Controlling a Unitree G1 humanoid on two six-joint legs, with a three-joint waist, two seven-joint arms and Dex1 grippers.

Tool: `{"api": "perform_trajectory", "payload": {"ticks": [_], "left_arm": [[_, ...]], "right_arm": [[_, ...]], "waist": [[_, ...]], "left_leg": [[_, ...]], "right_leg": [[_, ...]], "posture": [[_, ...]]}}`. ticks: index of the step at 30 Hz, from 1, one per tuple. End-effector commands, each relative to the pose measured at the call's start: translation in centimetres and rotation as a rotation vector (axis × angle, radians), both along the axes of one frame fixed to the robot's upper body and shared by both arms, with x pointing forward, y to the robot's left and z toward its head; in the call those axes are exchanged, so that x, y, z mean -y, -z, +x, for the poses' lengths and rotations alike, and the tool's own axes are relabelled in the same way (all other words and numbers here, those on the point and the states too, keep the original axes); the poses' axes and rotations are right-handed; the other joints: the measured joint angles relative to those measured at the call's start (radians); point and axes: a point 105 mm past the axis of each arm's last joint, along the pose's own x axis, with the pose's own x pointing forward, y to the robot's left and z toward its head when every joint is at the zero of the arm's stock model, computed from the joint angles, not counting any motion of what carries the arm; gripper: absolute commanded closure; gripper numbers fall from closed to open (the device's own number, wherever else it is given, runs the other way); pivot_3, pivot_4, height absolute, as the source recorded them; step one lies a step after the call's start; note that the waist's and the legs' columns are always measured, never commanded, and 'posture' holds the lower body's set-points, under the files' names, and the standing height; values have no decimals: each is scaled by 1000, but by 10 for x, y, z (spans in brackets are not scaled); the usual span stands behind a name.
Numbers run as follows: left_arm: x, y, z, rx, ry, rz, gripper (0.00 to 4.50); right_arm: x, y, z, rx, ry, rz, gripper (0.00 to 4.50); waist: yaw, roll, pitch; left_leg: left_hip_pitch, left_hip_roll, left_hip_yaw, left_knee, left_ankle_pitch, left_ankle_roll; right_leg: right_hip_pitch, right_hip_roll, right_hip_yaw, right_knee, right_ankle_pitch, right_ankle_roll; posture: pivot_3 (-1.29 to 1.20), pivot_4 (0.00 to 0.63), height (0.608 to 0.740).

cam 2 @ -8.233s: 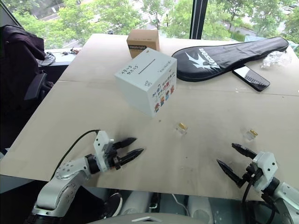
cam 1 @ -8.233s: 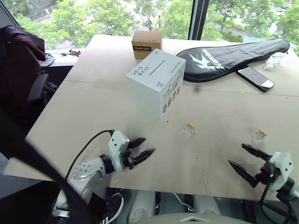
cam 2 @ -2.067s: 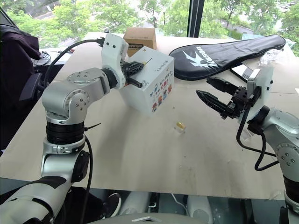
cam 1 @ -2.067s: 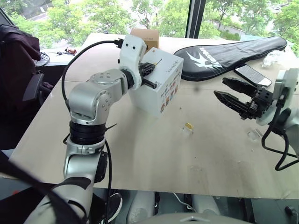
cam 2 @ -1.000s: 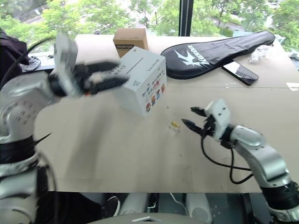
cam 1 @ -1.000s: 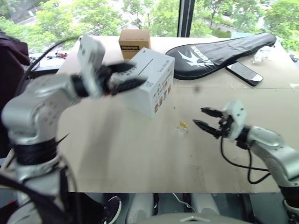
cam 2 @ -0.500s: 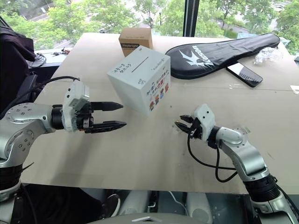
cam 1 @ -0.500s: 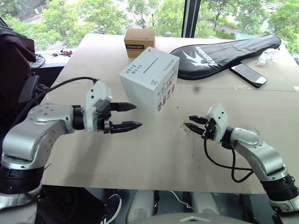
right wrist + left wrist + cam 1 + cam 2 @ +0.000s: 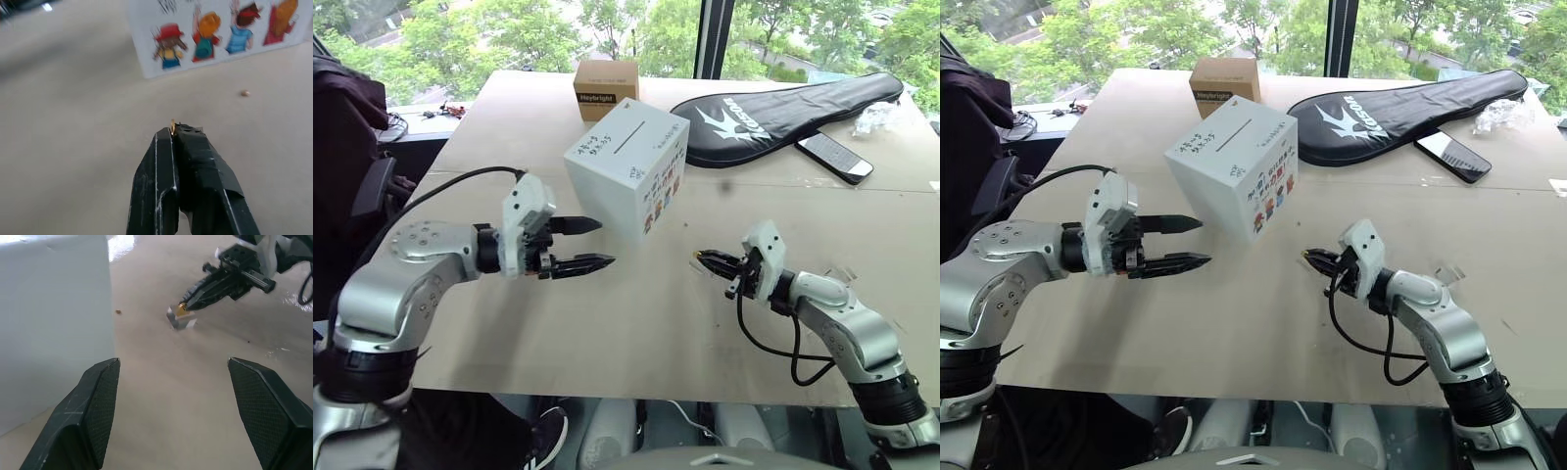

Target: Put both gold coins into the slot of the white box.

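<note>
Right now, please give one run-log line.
right gripper: shut on gold coin | left gripper: open, empty | white box: untouched

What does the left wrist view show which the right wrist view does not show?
Only the left wrist view shows the left hand, open, its fingers spread, and the small clear piece on the table under the coin. Only the right wrist view shows the cartoon figures on the box's side. Both show the white box, the right hand shut on a gold coin, and a tiny speck on the table beside the box.
</note>
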Motion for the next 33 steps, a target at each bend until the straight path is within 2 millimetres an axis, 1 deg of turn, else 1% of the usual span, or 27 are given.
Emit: {"api": "perform_trajectory", "payload": {"ticks": [1,3,5,6,7,9,10,13,14,16,17,18,20,21,23,24,25,26,27,29,30,31,33], "left_arm": [[15,-24,0,-1,32,-209,941],[23,-33,1,-43,47,-355,941],[32,-48,9,-90,40,-585,941],[34,-52,11,-109,37,-654,941],[36,-49,14,-128,16,-679,941],[40,-42,17,-148,-14,-677,941],[42,-39,18,-156,-23,-672,941],[44,-36,17,-174,-29,-682,941],[43,-36,17,-175,-28,-676,941],[41,-34,16,-177,-36,-654,941],[39,-33,16,-177,-40,-642,941],[39,-32,16,-178,-41,-633,941],[38,-30,16,-181,-37,-620,941],[38,-30,16,-182,-35,-614,941],[37,-29,16,-183,-36,-606,941],[37,-28,17,-183,-37,-603,941],[37,-27,17,-185,-37,-596,941],[37,-25,17,-187,-36,-586,941],[37,-23,17,-190,-34,-574,941],[37,-20,16,-190,-34,-554,941],[38,-19,16,-191,-33,-548,941],[38,-17,15,-188,-29,-530,941],[39,-15,12,-182,-12,-499,941]], "right_arm": [[-2,-49,-2,57,-7,213,4432],[-5,-64,-2,50,-16,311,4432],[-10,-89,-4,40,-34,474,4432],[-11,-96,-4,33,-40,522,4432],[-13,-96,-4,29,-35,514,4432],[-15,-91,-3,29,-28,456,4432],[-17,-85,-4,28,-27,407,4432],[-9,-68,0,34,22,288,4432],[-2,-60,5,50,58,210,4432],[16,-42,11,128,99,-47,4432],[23,-36,12,159,95,-147,4432],[27,-34,11,173,83,-191,4432],[28,-37,8,171,66,-180,4432],[30,-36,8,173,65,-208,4432],[33,-28,8,200,53,-317,4432],[31,-27,5,185,33,-302,4432],[27,-30,2,154,27,-229,4432],[29,-24,4,146,44,-280,4432],[31,-20,4,174,40,-339,4432],[30,-21,4,130,56,-284,4432],[33,-18,6,109,80,-308,4432],[33,-17,3,114,52,-330,4432],[33,-21,4,84,78,-286,4432]], "waist": [[1,0,0],[-1,0,0],[0,-1,0],[-1,-1,0],[-1,-1,0],[-7,-1,0],[-8,-1,0],[-10,0,-1],[-10,0,-1],[-10,0,0],[-9,0,-1],[-8,0,-1],[-10,-1,-1],[-13,-1,-1],[-15,-1,-1],[-15,-1,-1],[-16,-1,-1],[-18,-1,-1],[-18,-1,-1],[-17,-1,-1],[-17,-1,-1],[-17,-1,-1],[-16,-1,-1]], "left_leg": [[0,0,0,0,0,0],[0,0,0,1,0,0],[0,0,0,1,0,0],[0,0,-2,2,0,0],[0,0,-3,2,0,0],[0,0,-3,2,0,-1],[0,0,-3,2,0,-1],[0,-1,-3,1,0,-1],[0,-2,-3,1,0,-1],[0,-2,-2,2,0,-1],[0,-3,-2,2,0,0],[0,-3,-1,2,0,0],[0,-3,-1,2,0,0],[1,-2,-1,2,0,0],[1,-2,-2,2,0,0],[1,-1,-2,1,0,0],[1,-1,-2,2,0,0],[1,-1,-2,1,0,0],[1,-1,-2,2,0,0],[0,-2,-2,1,0,0],[0,-2,-2,2,0,0],[0,-2,-2,2,0,0],[0,-2,-2,2,0,0]], "right_leg": [[0,0,0,0,0,0],[0,0,0,0,0,0],[1,-1,0,1,0,0],[1,-1,1,1,0,0],[1,-1,1,1,0,0],[1,-1,1,2,0,0],[1,0,1,2,0,0],[1,0,1,2,0,0],[1,0,1,2,0,0],[1,0,0,2,0,0],[1,-1,0,2,0,0],[1,-1,-1,1,0,0],[1,0,0,1,0,0],[1,0,0,1,0,0],[1,0,1,2,0,0],[1,0,1,2,0,0],[1,0,0,2,0,0],[1,0,1,1,0,0],[1,0,1,1,0,0],[1,0,1,1,0,0],[1,0,1,1,0,0],[1,0,1,1,0,0],[1,-1,1,1,0,0]], "posture": [[0,150,740],[0,150,740],[0,150,740],[0,150,740],[0,150,740],[0,150,740],[0,150,740],[0,150,740],[0,150,740],[0,150,740],[0,150,740],[0,150,740],[0,150,740],[0,150,740],[0,150,740],[0,150,740],[0,150,740],[0,150,740],[0,150,740],[0,150,740],[0,150,740],[0,150,740],[0,150,740]]}}
